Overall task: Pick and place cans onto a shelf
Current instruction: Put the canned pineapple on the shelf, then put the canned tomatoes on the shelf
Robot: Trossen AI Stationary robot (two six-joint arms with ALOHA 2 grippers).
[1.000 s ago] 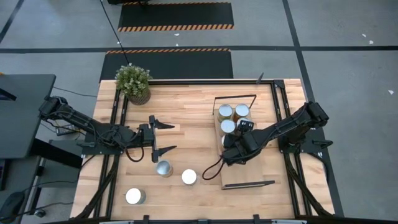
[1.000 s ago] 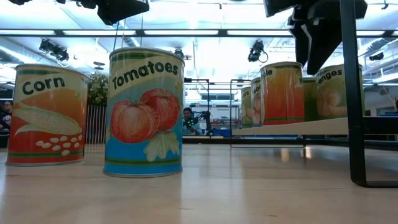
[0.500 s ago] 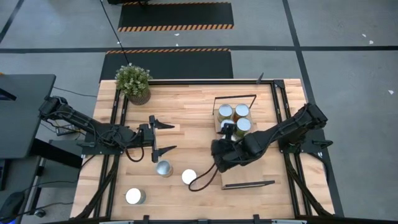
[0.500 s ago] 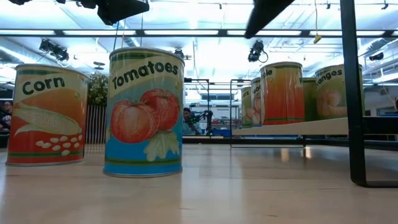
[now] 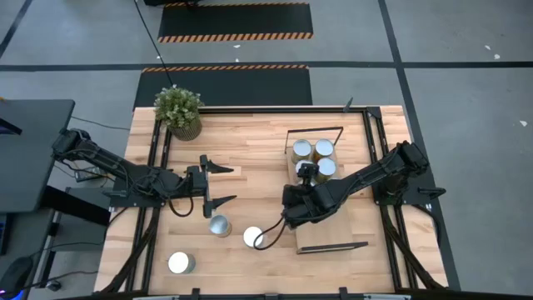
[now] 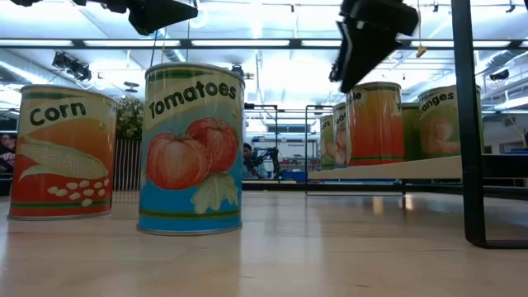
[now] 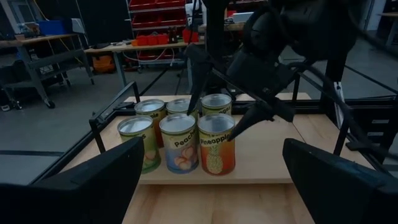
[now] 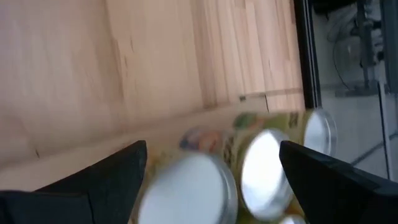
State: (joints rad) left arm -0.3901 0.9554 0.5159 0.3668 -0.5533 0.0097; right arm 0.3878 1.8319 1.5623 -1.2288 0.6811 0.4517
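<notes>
Compared with a second back, the right gripper (image 5: 268, 239) has swung off the shelf (image 5: 329, 236) toward the loose cans, and in the low view it now hangs up by the left end of the shelf's cans instead of farther right above them.

Going near to far from the worktop's (image 5: 250, 142) front edge: one can (image 5: 181, 263) sits nearest the front, well off to the left. Then two more stand side by side, the Corn can (image 5: 219, 225) and a white-topped can (image 5: 253, 237). The right gripper's fingers are spread wide and empty, their tips by the grouped cans on the shelf. That's the relation that matters: the white-topped can stands upright, axis vertical, well in front and left of the fingertips, so I'd guess it's the next pick. The left gripper (image 5: 218, 183) waits a bit behind the Corn can, fingers also wide open, holding nothing.

Farther back, five-ish cans (image 7: 196, 134) are grouped at the shelf's far end. Past them, the potted plant (image 5: 179, 110) sits in the far-left corner. Pale wood surface, grey floor with hazard stripes (image 5: 233, 37) beyond.
</notes>
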